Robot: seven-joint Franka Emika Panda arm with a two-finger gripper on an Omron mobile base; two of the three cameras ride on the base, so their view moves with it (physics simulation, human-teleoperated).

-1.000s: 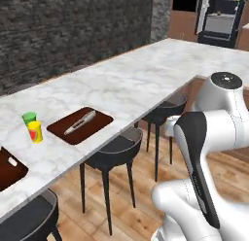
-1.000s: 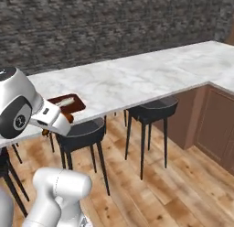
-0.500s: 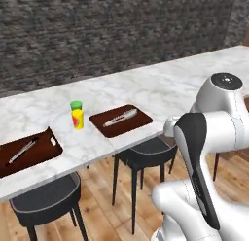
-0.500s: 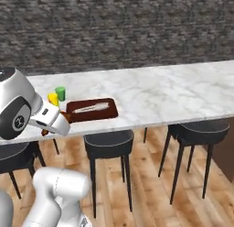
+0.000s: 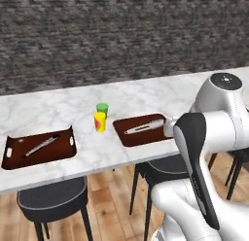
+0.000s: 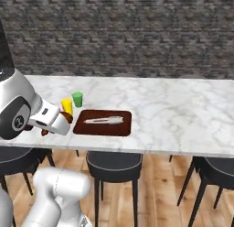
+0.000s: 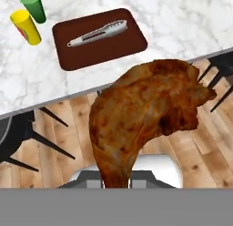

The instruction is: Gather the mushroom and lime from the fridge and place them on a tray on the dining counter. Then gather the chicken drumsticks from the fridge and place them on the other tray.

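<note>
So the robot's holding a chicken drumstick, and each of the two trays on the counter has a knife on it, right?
Not quite: tongs, not a knife, lie on the tray, as the hand view shows. The other tray carries them too. The gripper does hold the drumstick.

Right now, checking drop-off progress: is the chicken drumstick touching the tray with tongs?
Apart. The hand view shows the chicken drumstick held off the counter's edge, marble showing between it and the tray.

Yellow cup [image 5: 99, 121] close to green cup [image 5: 102, 109] on marble; tongs [image 5: 144, 128]; black stools [image 5: 52, 199] on wood floor.
</note>
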